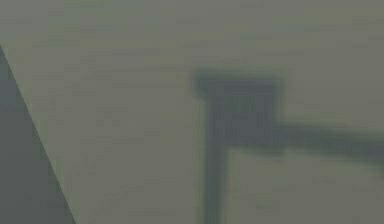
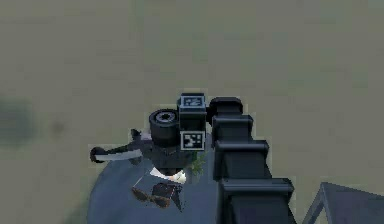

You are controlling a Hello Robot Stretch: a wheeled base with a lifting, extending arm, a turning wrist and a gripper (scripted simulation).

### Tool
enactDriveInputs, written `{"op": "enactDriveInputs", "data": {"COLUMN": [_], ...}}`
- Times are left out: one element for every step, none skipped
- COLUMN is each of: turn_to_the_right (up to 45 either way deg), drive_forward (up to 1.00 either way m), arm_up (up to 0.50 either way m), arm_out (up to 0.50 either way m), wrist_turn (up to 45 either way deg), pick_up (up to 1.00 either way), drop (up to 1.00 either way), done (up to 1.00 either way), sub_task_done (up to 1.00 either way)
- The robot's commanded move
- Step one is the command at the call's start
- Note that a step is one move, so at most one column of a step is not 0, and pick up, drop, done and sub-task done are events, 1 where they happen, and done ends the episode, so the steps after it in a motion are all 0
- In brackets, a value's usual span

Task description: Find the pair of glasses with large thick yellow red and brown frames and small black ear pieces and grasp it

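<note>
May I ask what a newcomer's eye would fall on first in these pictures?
The dark square arm bar rises from the arm side view's bottom edge, with its dark end effector near the middle. Just below shows a small brown-and-white thing against a rounded grey-blue surface; whether it is held cannot be told.

A small blob of dark brown patches with a whitish piece on top (image 2: 160, 187) shows low in the arm side view, just left of the middle, too small to make out frames or ear pieces. It lies just below the dark body of the gripper (image 2: 125, 165), against a rounded grey-blue surface (image 2: 110, 200). Whether it rests there or hangs clear cannot be told.
</note>
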Motion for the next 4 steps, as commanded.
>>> {"op": "enactDriveInputs", "data": {"turn_to_the_right": [0.0, 0.0, 0.0, 0.0], "drive_forward": [0.0, 0.0, 0.0, 0.0], "arm_up": [0.0, -0.28, 0.0, 0.1], "arm_out": [0.0, 0.0, 0.0, 0.0], "wrist_turn": [30.0, 0.0, 0.0, 0.0], "pick_up": [0.0, 0.0, 1.0, 0.0], "drop": [0.0, 0.0, 0.0, 0.0], "done": [0.0, 0.0, 0.0, 0.0], "sub_task_done": [0.0, 0.0, 0.0, 0.0]}}
